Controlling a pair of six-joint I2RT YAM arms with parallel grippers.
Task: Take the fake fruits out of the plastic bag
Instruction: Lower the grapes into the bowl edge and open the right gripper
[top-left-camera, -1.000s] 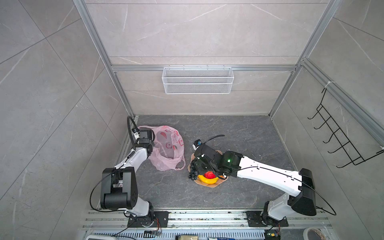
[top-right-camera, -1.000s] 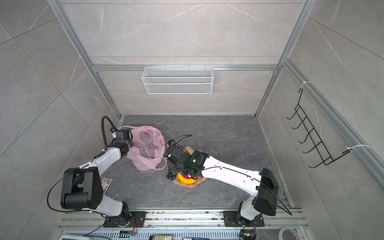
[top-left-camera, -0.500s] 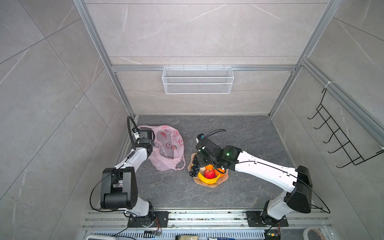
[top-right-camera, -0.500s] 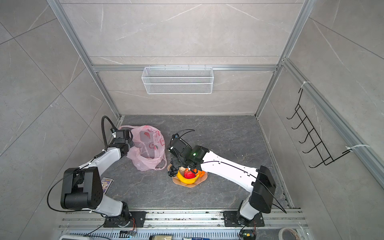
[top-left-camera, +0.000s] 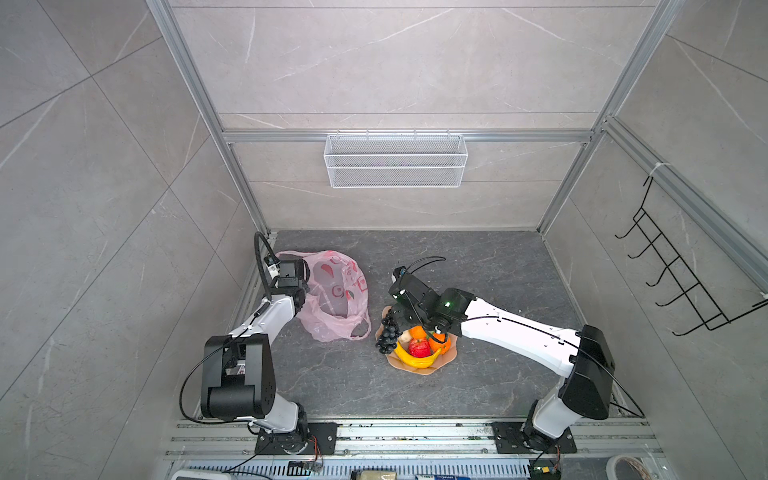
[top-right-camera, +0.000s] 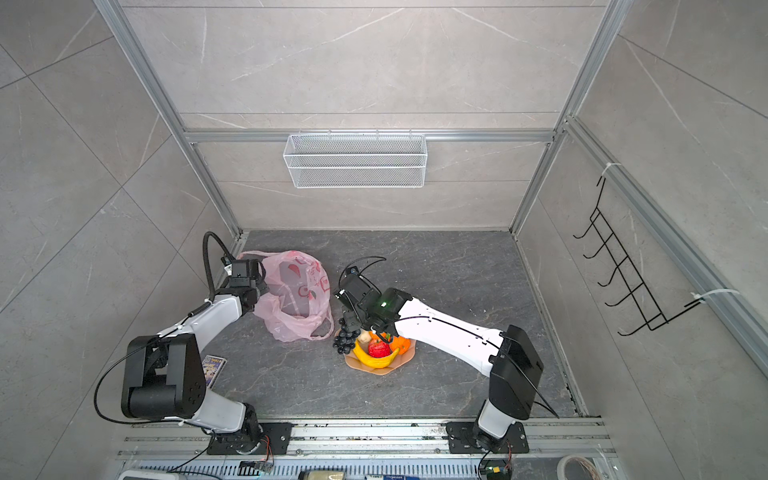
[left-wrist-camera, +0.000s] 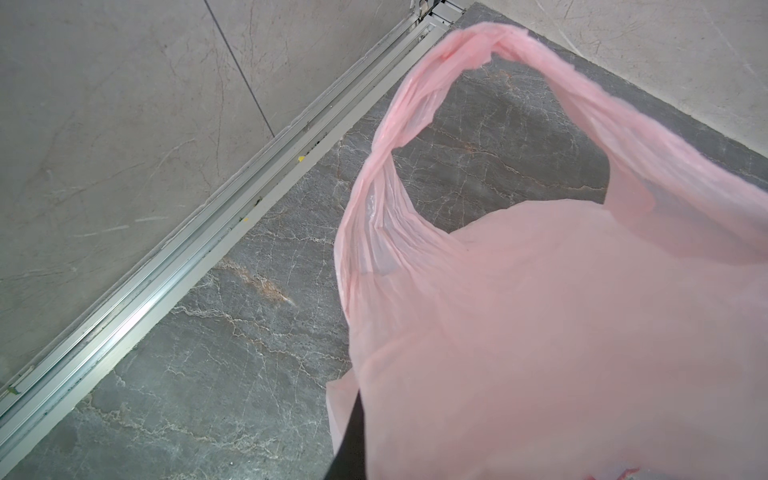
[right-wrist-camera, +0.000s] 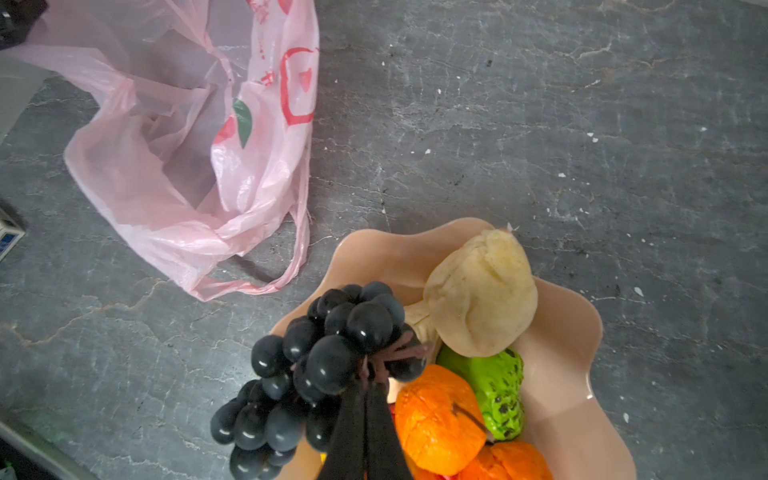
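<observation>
Your left tool (left-wrist-camera: 353, 440) is closed. In its wrist view only one dark finger shows, behind the pink film, so read the pinch on the rim of the plastic bag (top-left-camera: 336, 291) as a judgement. That bag sits at the left of the table (top-left-camera: 478, 266), one side of its mouth lifted and the rest slumped, with a loop handle trailing towards the middle. Looking through the thin film and down into the opening, you can see only the grey table and the red prints, with no fruit shape inside. So the bag looks emptied, though a fold could hide something small. Move right and your right tool (right-wrist-camera: 368, 386) is shut on the stem of the grape bunch (right-wrist-camera: 328, 365). The bunch hangs at the near-left edge of the peach plate (right-wrist-camera: 582, 332), part over the rim and part over the table. Whether it already rests there you cannot tell. The plate holds the rest of the fake fruits: the banana (top-left-camera: 417, 361) along the front, the red apple (top-left-camera: 419, 347) behind it, two oranges (right-wrist-camera: 436, 415) (right-wrist-camera: 511, 461), the bumpy green fruit (right-wrist-camera: 494, 395) and a cream lumpy one (right-wrist-camera: 482, 291), with a second cream piece (right-wrist-camera: 419, 324) half hidden under the grapes. By this count the task is nearly over, and what is left for you is to set the grapes down and let go. On the back wall, the wire basket (top-left-camera: 395, 160) shows nothing in it.
</observation>
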